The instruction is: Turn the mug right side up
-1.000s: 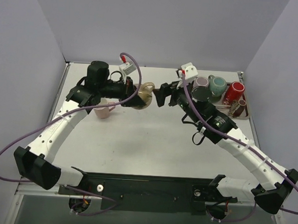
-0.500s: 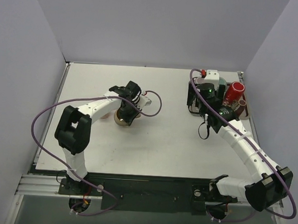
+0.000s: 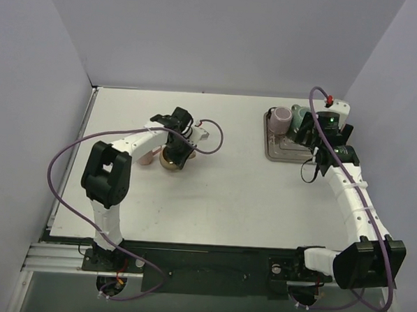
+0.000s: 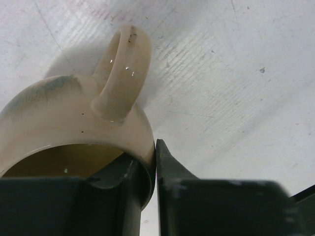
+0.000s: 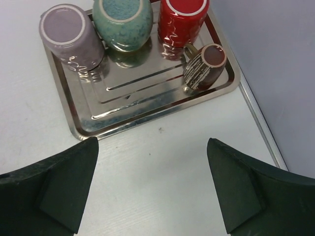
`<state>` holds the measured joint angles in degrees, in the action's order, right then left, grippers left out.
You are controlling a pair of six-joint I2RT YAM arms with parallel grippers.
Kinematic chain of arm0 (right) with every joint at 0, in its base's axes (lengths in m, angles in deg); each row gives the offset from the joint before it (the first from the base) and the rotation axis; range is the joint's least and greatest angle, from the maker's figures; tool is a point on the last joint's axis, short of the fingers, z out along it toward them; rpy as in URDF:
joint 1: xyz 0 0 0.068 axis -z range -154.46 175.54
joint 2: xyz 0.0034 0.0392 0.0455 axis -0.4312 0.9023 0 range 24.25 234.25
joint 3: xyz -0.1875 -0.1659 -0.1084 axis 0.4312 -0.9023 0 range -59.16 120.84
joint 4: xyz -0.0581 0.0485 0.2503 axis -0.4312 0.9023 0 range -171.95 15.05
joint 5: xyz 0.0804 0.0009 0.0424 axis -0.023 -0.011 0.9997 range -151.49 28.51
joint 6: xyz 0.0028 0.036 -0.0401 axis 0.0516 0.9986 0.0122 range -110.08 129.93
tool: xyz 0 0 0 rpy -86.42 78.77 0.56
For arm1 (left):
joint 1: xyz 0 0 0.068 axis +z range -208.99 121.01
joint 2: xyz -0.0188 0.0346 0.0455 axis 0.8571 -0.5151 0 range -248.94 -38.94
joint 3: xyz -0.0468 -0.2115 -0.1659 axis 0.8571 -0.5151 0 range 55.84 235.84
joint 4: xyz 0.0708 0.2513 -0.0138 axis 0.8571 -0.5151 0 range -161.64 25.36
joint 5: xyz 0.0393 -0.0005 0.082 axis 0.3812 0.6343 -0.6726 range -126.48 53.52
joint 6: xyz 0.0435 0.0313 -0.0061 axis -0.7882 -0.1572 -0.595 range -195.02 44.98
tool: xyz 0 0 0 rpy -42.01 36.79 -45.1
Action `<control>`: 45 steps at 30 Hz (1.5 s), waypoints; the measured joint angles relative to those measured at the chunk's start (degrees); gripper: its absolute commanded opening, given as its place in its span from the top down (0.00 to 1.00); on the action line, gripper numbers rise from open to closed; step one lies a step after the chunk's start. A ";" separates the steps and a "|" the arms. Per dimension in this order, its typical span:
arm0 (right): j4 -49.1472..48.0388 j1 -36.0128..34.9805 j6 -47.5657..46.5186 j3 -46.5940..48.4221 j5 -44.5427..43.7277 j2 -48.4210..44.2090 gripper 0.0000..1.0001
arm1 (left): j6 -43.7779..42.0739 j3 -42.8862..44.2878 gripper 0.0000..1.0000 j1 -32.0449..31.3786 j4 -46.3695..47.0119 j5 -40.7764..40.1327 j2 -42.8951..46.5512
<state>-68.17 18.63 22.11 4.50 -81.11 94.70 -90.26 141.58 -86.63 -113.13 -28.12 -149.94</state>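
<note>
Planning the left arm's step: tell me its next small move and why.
Probably ease the tan mug down onto the table: the left hand pinches its rim, the mouth faces the wrist camera, and whether the base rests there is unclear.

Scuffed white table, plain pale lavender walls, soft even light

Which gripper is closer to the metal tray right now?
Right. The right gripper hovers open just beside the tray; the left gripper is far off to the tray's left, shut on the tan mug's rim.
</note>
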 measured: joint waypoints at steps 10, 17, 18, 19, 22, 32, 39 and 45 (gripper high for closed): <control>5.81 12.15 -4.70 17.44 4.09 17.40 0.14 | -2.19 1.22 0.19 3.19 0.00 6.21 0.83; 15.39 13.70 -15.08 40.30 2.69 40.48 0.16 | -4.87 2.32 0.15 4.22 -2.97 11.96 11.10; 16.33 13.70 -16.39 42.91 2.51 43.19 0.17 | -5.25 2.56 0.15 4.39 -3.17 12.72 12.81; 18.23 13.70 -17.99 46.51 2.08 46.62 0.16 | -5.64 2.75 0.15 4.59 -3.23 13.38 14.23; 21.70 13.70 -22.36 53.96 0.11 54.45 0.16 | -6.62 3.37 0.15 5.31 -3.52 14.71 16.06; 27.21 14.21 -33.57 58.64 -4.28 62.23 0.18 | -8.13 2.99 0.15 6.49 -4.15 16.13 14.71; 29.42 15.91 -33.57 58.45 -1.11 62.36 0.23 | -8.13 2.99 0.15 6.49 -4.09 16.48 14.71; 30.45 16.06 -31.71 57.05 4.85 62.34 0.27 | -8.37 2.99 0.15 6.49 -4.09 16.81 14.71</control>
<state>-37.72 34.69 -9.60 61.54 -76.26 157.04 -98.63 144.57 -80.14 -117.22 -11.31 -135.23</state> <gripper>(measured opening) 0.741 0.850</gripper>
